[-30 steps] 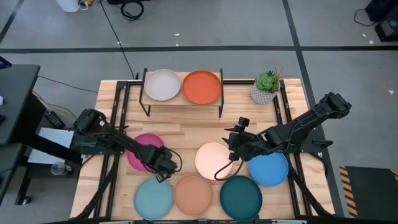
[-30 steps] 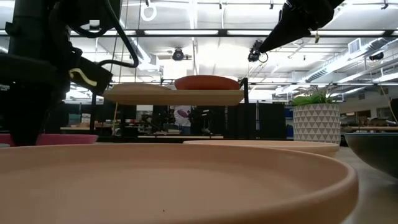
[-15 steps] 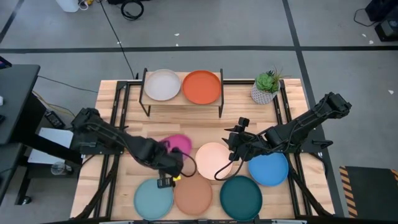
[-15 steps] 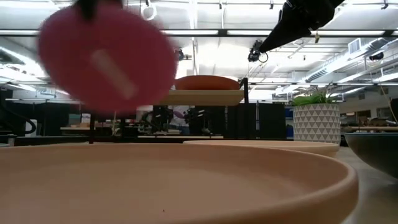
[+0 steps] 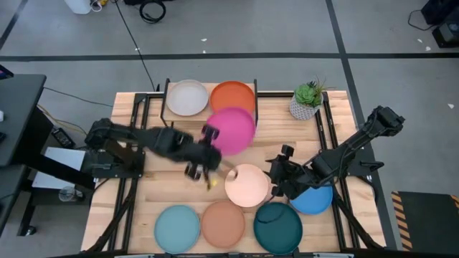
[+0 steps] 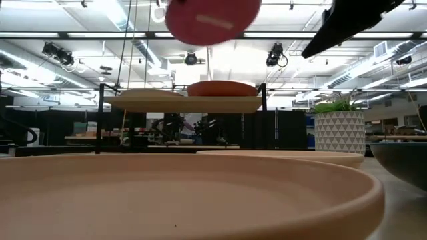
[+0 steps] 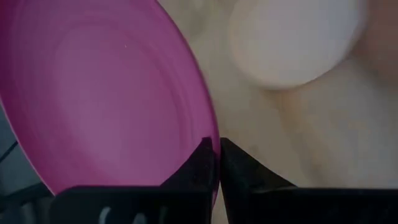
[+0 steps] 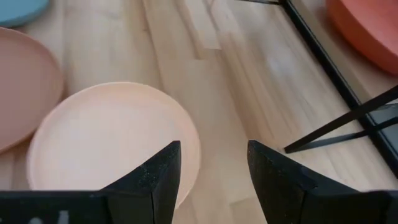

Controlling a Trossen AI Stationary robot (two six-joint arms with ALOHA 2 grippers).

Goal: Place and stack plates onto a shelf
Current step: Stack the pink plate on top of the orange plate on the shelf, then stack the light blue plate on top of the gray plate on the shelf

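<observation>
My left gripper [image 5: 209, 141] is shut on the magenta pink plate [image 5: 231, 130], held high over the table in front of the shelf [image 5: 210, 119]. The low view shows the plate's underside [image 6: 212, 20]. A pale grey plate [image 5: 187, 97] and an orange plate [image 5: 231, 94] rest on the shelf top, and the magenta plate hides part of the orange one. My right gripper [image 5: 277, 179] is part open and well above the table beside the cream plate [image 5: 247, 185], its fingers clear of the plate's rim [image 8: 186, 140]. My left gripper pinches the magenta plate's rim [image 7: 211, 134] between its two fingers, one on the inner face and one on the underside. The fingers come from the table's left. The plate is lifted clear of the table and sticks out beyond the fingers toward the shelf.
Light blue [image 5: 177, 228], peach [image 5: 222, 223] and dark teal [image 5: 277, 226] plates lie in a row along the near edge, and a blue plate [image 5: 315, 197] lies under my right arm. A potted plant [image 5: 307, 100] stands right of the shelf.
My left gripper has taken the magenta plate off the table at the left, lifted it high and swung it toward the far right, up to the shelf. My right gripper has gone a little toward the near edge, beside the cream plate.
</observation>
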